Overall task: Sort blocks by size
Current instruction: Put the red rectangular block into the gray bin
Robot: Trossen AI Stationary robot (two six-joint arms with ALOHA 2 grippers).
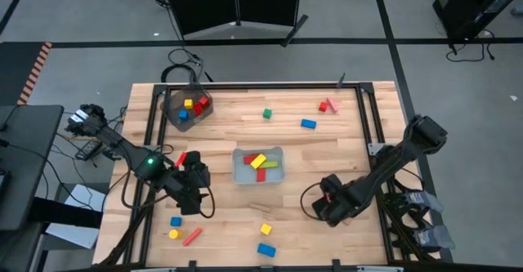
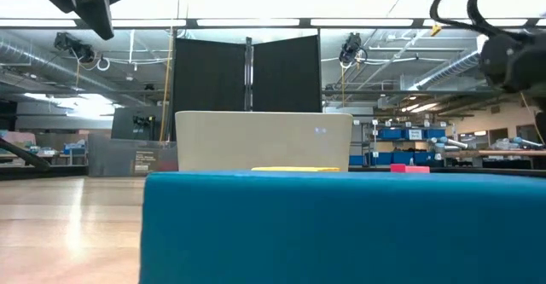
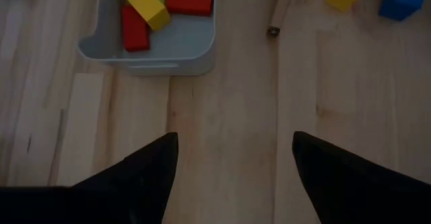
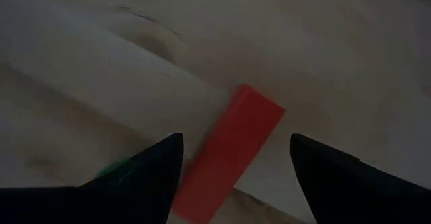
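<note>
My left gripper [image 1: 201, 180] is open and empty over bare table, left of the clear tray [image 1: 239, 174]. In its wrist view [image 3: 232, 163] the tray [image 3: 155, 56] holds red [image 3: 135, 30], yellow [image 3: 144, 2] and green bars. My right gripper [image 1: 327, 200] is open low over the table at the right front. In its wrist view [image 4: 236, 153] a red bar [image 4: 229, 150] lies flat on the table between its fingers; I cannot tell whether they touch it. The dark bowl [image 1: 176, 100] at the far left holds several cubes.
Loose blocks lie on the table: green [image 1: 266, 113], pink and red [image 1: 328, 104] and blue [image 1: 308, 124] at the far side; a yellow cube [image 1: 265, 229], blue blocks [image 1: 266, 250] [image 1: 175, 221] and a red bar [image 1: 192, 236] at the near side. A blue block [image 2: 341, 224] fills the low view.
</note>
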